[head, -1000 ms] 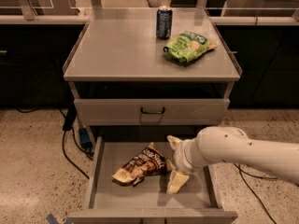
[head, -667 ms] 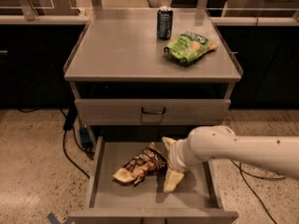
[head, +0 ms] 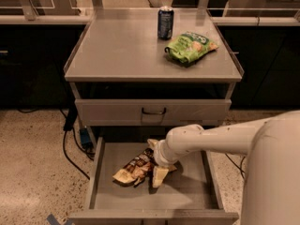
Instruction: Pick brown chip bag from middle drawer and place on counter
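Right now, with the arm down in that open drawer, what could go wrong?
The gripper sits at the right end of the brown chip bag in the middle drawer; the bag might slide away instead of being caught. Lifting out, the arm may knock the closed drawer front just above. On the counter, the can and green bag sit back right; a careless placement could topple the can.

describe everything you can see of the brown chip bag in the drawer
The brown chip bag is a small crinkled foil pouch, dark brown and tan with pale-yellow ends. It lies flat and slanted on the floor of the open middle drawer, its left end nearer the front. The gripper sits at its right end, fingers open on either side; contact cannot be told.
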Available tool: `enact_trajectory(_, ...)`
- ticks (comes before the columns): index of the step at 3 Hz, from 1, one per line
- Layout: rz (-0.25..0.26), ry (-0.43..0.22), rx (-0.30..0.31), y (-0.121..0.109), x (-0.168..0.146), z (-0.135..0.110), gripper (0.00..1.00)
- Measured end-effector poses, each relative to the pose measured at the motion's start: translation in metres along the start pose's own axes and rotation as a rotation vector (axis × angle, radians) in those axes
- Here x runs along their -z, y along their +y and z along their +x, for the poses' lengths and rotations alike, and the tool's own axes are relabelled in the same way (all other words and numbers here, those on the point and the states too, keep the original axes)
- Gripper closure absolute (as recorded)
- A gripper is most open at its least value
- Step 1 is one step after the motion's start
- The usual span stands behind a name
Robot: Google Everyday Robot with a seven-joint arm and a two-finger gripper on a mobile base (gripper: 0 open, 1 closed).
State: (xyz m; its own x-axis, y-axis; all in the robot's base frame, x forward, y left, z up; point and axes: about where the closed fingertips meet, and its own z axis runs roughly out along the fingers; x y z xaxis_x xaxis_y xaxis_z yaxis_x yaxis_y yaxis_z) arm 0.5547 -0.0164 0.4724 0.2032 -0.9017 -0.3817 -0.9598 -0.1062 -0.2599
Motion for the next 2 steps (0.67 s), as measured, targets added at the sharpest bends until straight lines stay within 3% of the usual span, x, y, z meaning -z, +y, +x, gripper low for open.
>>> enact_trajectory(1, 0.020, 0.001, 0.019, -0.0065, -0.0202, 0.0005, 0.00)
enact_trajectory(2, 0.072, 0.030, 0.037, -0.0131, -0.0289, 0.0011, 0.00)
